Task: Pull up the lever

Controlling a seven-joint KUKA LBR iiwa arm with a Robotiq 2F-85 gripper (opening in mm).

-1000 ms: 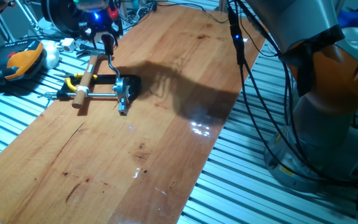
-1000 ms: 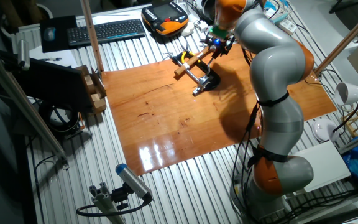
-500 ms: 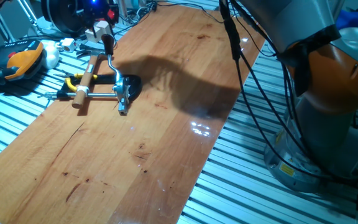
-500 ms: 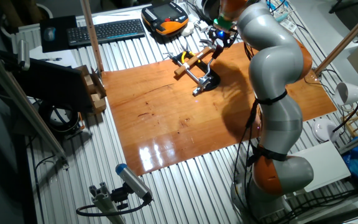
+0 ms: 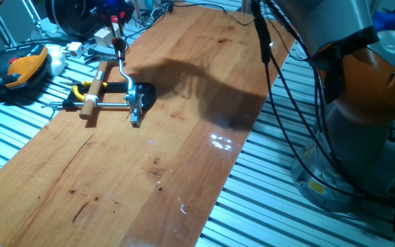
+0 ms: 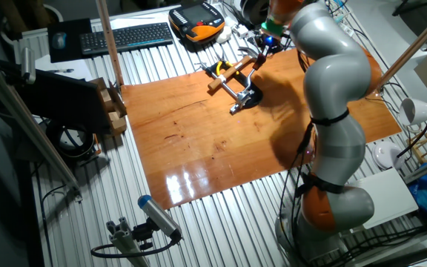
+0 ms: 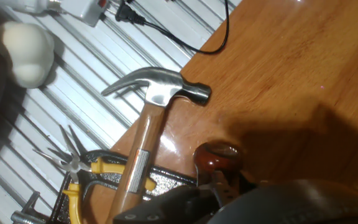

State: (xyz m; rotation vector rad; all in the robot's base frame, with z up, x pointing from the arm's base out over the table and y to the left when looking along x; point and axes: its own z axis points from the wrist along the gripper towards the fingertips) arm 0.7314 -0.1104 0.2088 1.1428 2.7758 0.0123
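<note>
The lever (image 5: 123, 68) is seen standing nearly upright, its long axis running from the black clamp (image 5: 141, 95) on the table (image 5: 184, 151) up to the claw (image 5: 118, 42). Its knob (image 7: 217, 158) lies directly below the claw. Whether the claw is closed on the knob cannot be told.

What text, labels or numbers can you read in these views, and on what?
No text reads clearly in any view.
Pale sticker on the hammer handle: blurred, unreadable.
Keys of the keyboard: too small to read.
Screen of the orange pendant: too small to read.
The yellow sticker on the robot base: too small to read.
</note>
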